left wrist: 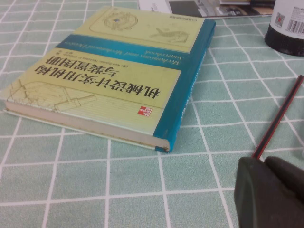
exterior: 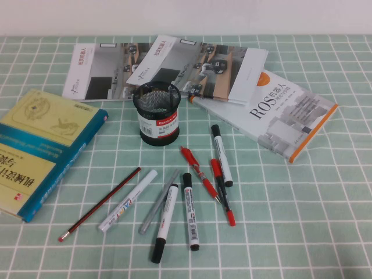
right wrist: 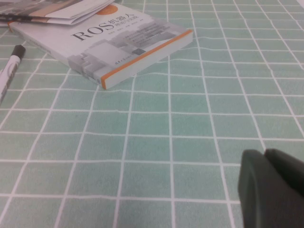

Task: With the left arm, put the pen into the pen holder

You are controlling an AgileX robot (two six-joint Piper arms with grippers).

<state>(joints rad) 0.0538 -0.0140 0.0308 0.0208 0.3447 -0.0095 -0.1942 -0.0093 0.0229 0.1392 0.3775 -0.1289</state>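
Note:
The pen is a thin dark red stick with a pale tip, lying flat on the green checked cloth at the front left. In the left wrist view the pen runs up from behind my left gripper, whose black fingers are together with nothing between them. The pen holder, a black mesh cup with a white and red label, stands upright mid-table; its base shows in the left wrist view. My right gripper is shut and empty above bare cloth. Neither arm shows in the high view.
A teal and yellow book lies at the left, also in the left wrist view. A white ROS book and magazines lie at the back. White markers, a grey pen and red pens lie beside the pen.

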